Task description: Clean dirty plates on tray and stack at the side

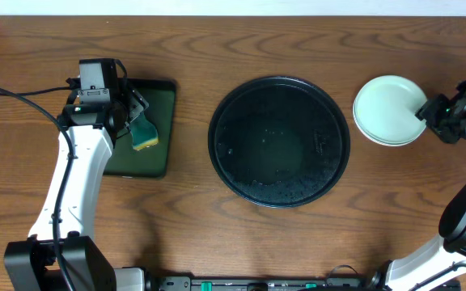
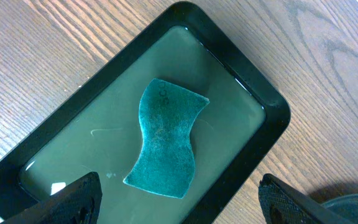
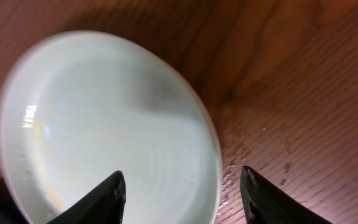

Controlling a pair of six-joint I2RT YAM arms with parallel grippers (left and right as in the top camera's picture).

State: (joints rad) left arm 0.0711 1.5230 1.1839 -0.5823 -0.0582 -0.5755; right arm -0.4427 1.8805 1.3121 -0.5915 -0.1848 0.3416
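Note:
The round black tray [image 1: 279, 141] lies in the middle of the table with only water drops on it. The pale mint plates [image 1: 388, 111] sit stacked on the table to its right. My right gripper [image 1: 424, 113] is open at the stack's right edge. In the right wrist view its fingers [image 3: 182, 196] straddle the rim of the top plate [image 3: 104, 124], holding nothing. My left gripper [image 1: 140, 109] is open and empty above a teal sponge [image 2: 166, 137]; the fingers [image 2: 179, 199] are apart from it.
The sponge [image 1: 145, 133] lies in a rectangular black tray with a green inside [image 1: 148, 166], left of the round tray; its rim shows in the left wrist view [image 2: 272, 106]. Wet spots mark the wood by the plates [image 3: 241, 143]. A cable [image 1: 23, 93] runs at far left.

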